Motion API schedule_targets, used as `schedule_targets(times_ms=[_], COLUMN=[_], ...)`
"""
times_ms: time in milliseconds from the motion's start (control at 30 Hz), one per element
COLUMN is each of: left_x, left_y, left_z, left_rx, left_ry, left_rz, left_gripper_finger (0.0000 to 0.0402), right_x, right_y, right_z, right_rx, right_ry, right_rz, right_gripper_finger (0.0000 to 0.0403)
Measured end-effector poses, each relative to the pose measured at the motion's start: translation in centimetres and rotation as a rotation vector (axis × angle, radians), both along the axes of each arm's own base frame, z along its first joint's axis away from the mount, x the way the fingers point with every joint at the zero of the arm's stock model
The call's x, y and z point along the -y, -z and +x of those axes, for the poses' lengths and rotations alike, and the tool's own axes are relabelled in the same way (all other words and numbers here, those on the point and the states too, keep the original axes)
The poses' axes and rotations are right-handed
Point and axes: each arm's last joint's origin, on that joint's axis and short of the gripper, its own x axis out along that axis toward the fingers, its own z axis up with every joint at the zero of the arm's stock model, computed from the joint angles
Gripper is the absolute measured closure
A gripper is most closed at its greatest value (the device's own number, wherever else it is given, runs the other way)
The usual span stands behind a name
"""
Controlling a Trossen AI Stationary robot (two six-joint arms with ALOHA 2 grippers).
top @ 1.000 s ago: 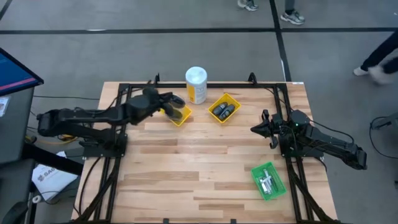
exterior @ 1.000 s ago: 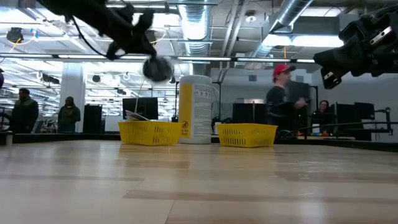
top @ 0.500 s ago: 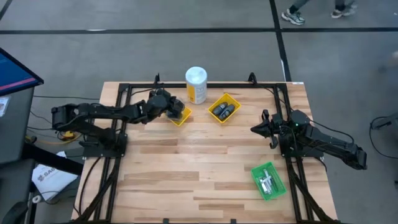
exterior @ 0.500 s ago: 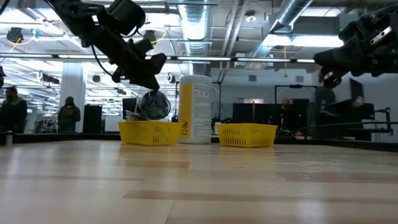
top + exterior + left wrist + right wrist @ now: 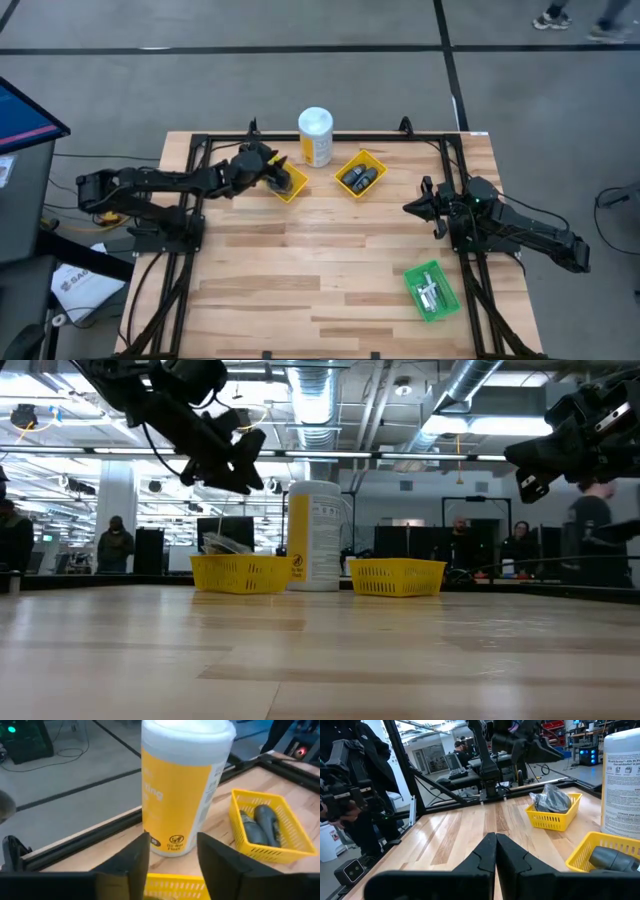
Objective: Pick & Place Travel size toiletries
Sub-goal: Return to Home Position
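My left gripper [image 5: 275, 172] stands open just above the left yellow tray [image 5: 291, 186], with nothing between its fingers [image 5: 141, 855]. A dark grey disc in clear wrap [image 5: 551, 797] lies in that tray [image 5: 554, 816]. The second yellow tray [image 5: 361, 173] holds two dark oblong pieces [image 5: 262, 825]. At the near right, a green tray [image 5: 432, 290] holds small silver pieces. My right gripper [image 5: 408, 208] waits shut at the table's right side, clear of everything.
A tall yellow canister with a white cap [image 5: 315, 136] stands at the far edge between the two yellow trays, close to my left gripper. A black frame runs along the table's edges. People move in the room beyond. Bare wood [image 5: 320, 260] fills the middle and near side.
My left gripper has come down and toward the left yellow tray, carrying the wrapped disc, and has opened. The disc has dropped from the fingers into the tray.
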Motion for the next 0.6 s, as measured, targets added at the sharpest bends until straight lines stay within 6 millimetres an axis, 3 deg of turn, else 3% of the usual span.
schedule_targets(times_ms=[100, 233, 433, 600], left_x=[0.4, 1.2, 2.7, 3.9], left_y=[-0.8, -3.4, -8.2, -10.9], left_z=[-0.3, -1.4, -3.7, -5.8], left_rx=[0.067, 0.322, 0.649, 0.83], left_ry=[0.016, 0.094, 0.383, 0.475], left_rz=[-0.031, -0.156, -0.195, -0.159], left_gripper_finger=[0.0225, 0.021, 0.0212, 0.023], right_x=[0.0, 0.0, 0.0, 0.0], right_y=[0.0, 0.0, 0.0, 0.0], right_z=[0.0, 0.0, 0.0, 0.0], right_rx=[0.0, 0.0, 0.0, 0.0], right_ry=[0.0, 0.0, 0.0, 0.0], right_rz=[0.0, 0.0, 0.0, 0.0], right_gripper_finger=[0.0403, 0.0403, 0.0403, 0.0403])
